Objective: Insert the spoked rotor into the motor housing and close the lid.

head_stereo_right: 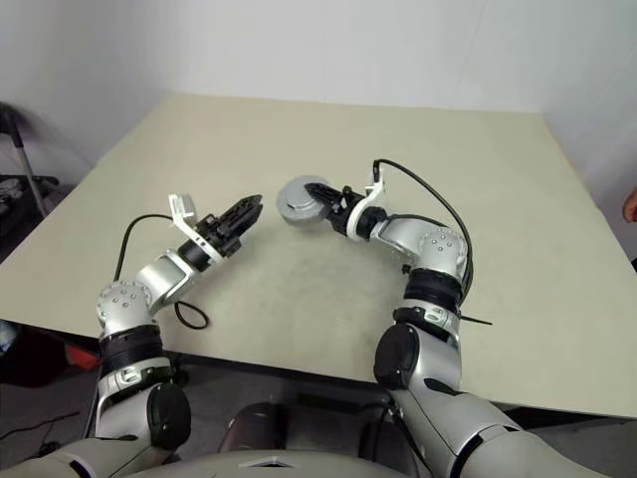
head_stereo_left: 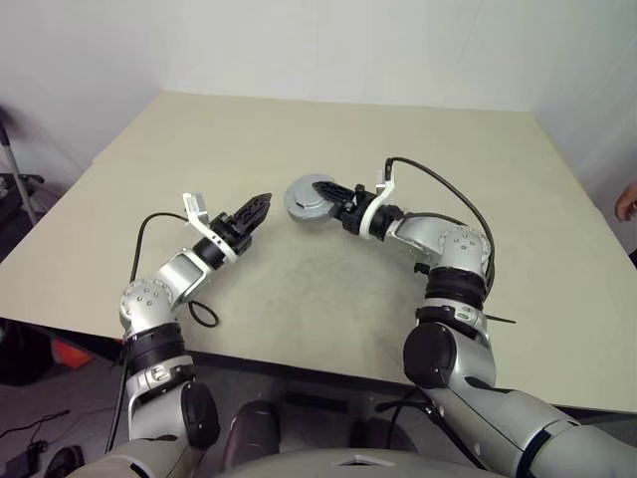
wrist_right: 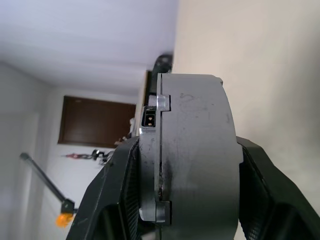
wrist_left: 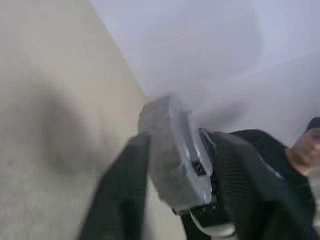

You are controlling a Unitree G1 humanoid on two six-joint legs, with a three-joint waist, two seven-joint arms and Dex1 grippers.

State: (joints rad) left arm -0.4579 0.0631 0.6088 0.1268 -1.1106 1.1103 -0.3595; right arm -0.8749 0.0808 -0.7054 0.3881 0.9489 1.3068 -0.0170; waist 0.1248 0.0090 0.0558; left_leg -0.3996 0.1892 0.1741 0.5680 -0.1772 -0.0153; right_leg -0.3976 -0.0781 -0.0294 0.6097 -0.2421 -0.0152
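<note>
Both arms reach over the tan table (head_stereo_left: 299, 299). My right gripper (head_stereo_left: 333, 196) is clamped across a round grey motor assembly (head_stereo_left: 311, 199) — housing with lid on, as far as I can tell — held above the tabletop. My left gripper (head_stereo_left: 257, 211) sits just beside it, empty; how far its fingers are parted I can't tell.

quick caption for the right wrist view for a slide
Right gripper clamps the closed motor housing edge-on between its two black fingers, held up off the beige table.
</note>
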